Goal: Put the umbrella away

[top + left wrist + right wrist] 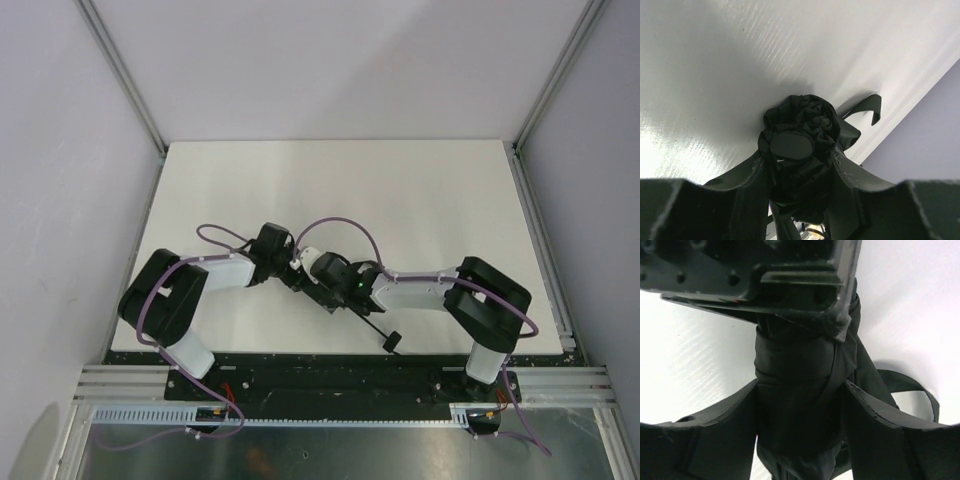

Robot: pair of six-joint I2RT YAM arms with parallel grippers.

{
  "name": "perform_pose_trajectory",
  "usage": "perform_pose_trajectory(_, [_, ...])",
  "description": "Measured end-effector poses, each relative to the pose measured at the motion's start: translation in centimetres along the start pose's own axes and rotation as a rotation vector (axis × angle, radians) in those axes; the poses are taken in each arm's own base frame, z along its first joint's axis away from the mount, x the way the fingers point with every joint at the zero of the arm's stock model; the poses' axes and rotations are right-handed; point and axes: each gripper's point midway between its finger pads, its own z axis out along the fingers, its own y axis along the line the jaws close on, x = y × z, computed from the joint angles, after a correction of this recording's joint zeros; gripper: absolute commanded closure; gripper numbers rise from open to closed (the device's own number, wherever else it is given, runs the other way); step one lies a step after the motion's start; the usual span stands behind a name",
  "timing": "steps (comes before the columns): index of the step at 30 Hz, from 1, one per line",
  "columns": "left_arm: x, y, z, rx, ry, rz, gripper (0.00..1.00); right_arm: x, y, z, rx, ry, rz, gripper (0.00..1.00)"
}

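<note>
Black cloth on the umbrella (805, 115), matt, creased and bunched into soft folds; smooth, dull plastic on its oval end cap (791, 146). White table (400, 190) top, smooth with a soft sheen, finely streaked up close. Dark matt plastic on the left gripper (797, 160), scuffed with pale scratches along the inner edges; same dull black on the right gripper (802, 382). Silvery brushed metal rails (560, 380) along the table's near edge. Smooth white plastic shells (225, 270) and purple smooth-sheathed cables (340, 222) above the table.
</note>
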Motion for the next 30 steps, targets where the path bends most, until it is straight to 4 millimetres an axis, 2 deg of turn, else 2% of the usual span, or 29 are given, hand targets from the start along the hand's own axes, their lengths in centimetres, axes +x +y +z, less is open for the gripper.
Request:
perform_pose_trajectory(2, [0.0, 0.1, 0.0, -0.006, 0.003, -0.002, 1.00, 0.7, -0.4, 0.6, 0.034, 0.021, -0.015, 0.58])
perform_pose_trajectory(5, [0.0, 0.1, 0.0, -0.014, 0.006, -0.007, 1.00, 0.8, -0.6, 0.9, 0.059, 0.028, -0.022, 0.89])
perform_pose_trajectory(7, [-0.1, 0.1, 0.0, -0.017, 0.004, -0.013, 1.00, 0.7, -0.6, 1.0, 0.047, 0.027, -0.010, 0.97])
perform_pose_trajectory(8, [-0.1, 0.0, -0.1, -0.017, 0.002, -0.012, 0.96, 0.7, -0.8, 1.0, 0.047, 0.028, -0.006, 0.99])
perform_pose_trajectory(9, [-0.3, 0.0, -0.1, -0.018, -0.002, -0.008, 0.87, 0.7, -0.7, 1.1, 0.029, 0.025, 0.000, 0.99])
perform_pose_trajectory(12, [-0.7, -0.2, -0.2, -0.024, -0.017, -0.012, 0.45, 0.3, -0.8, 1.5, -0.059, 0.001, 0.058, 1.00])
perform_pose_trajectory(13, [-0.9, -0.3, -0.3, -0.024, -0.028, -0.012, 0.35, 0.1, -0.8, 1.6, -0.101, -0.011, 0.086, 1.00])
perform_pose_trajectory(16, [-1.1, -0.2, -0.8, -0.029, -0.041, 0.018, 0.17, -0.5, -0.9, 1.8, -0.262, -0.059, 0.203, 1.00])
perform_pose_trajectory(22, [-1.1, -0.6, -1.3, -0.016, -0.047, 0.062, 0.10, -0.6, -1.2, 1.5, -0.572, -0.101, 0.453, 1.00])
perform_pose_trajectory(26, [-0.9, -0.7, -1.1, -0.024, -0.030, 0.069, 0.11, -0.5, -0.5, 1.2, -0.728, -0.101, 0.568, 1.00])
perform_pose_trajectory(30, [-0.2, -0.9, -0.6, -0.030, 0.006, 0.073, 0.16, -0.4, -0.3, 1.0, -0.802, -0.094, 0.648, 1.00])
